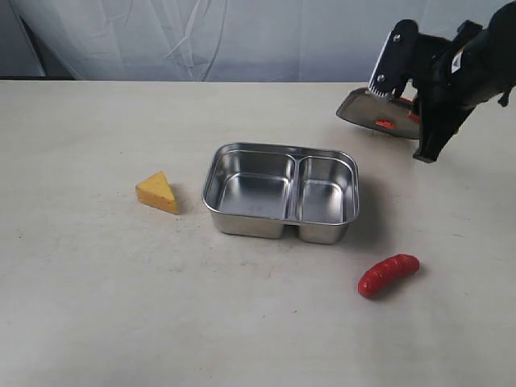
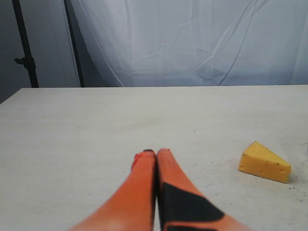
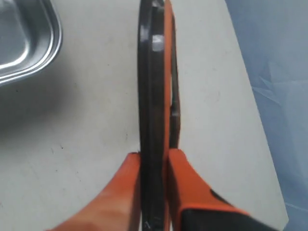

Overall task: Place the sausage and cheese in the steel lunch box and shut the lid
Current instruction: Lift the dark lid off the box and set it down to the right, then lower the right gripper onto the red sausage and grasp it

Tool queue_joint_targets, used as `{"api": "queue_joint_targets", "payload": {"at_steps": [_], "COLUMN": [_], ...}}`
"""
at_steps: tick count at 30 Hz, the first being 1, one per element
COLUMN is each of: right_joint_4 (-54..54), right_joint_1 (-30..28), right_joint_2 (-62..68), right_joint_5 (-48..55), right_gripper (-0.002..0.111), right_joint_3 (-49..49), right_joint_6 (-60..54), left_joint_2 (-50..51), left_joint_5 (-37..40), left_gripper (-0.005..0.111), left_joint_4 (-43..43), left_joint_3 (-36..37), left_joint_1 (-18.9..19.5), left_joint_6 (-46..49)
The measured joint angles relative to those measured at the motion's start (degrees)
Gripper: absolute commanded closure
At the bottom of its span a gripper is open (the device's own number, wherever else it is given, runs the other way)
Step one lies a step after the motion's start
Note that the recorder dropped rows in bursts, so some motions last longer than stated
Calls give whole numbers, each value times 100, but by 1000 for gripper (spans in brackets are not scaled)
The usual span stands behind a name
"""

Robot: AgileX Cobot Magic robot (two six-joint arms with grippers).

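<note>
The steel lunch box (image 1: pixel 280 193) stands open in the middle of the table, both compartments bare; its corner (image 3: pixel 29 43) shows in the right wrist view. To its left lies the yellow cheese wedge (image 1: pixel 158 192), also seen as the cheese (image 2: pixel 264 162) in the left wrist view. The red sausage (image 1: pixel 388 274) lies at the front right. At the back right my right gripper (image 1: pixel 407 109) is shut on the dark lid (image 1: pixel 375 113), held tilted above the table; the lid (image 3: pixel 154 96) shows edge-on between the orange fingers. My left gripper (image 2: pixel 156 153) is shut and empty, left of the cheese.
The pale table (image 1: pixel 97 306) ends at a white cloth backdrop (image 1: pixel 242 40). In the left wrist view a dark stand pole (image 2: pixel 24 48) rises beyond the table's far edge.
</note>
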Motion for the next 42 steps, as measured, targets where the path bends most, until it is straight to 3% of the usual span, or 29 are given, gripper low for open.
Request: {"api": "queue_joint_targets", "payload": {"at_steps": [13,19,22,30,36,42], "right_joint_4": [-459,-422,-328,-197,-114,1048], "right_joint_1": [34,34,34,34,34,34], "right_joint_2": [479,479,521,368,-243,-489], "right_joint_5": [333,608,915,1244,1444,2927], "right_gripper": [108,71,58,57,57,57], "right_joint_3": [0,-11,-11,-11,-11,-11], "right_joint_6": [673,804,866,1013,2854,4054], "left_joint_2": [0,0,0,0,0,0], "left_joint_5": [0,0,0,0,0,0], "left_gripper": [107,107,107,107,107,107], "left_joint_4": [0,0,0,0,0,0], "left_joint_3": [0,0,0,0,0,0], "left_joint_1": [0,0,0,0,0,0], "left_joint_6": [0,0,0,0,0,0]}}
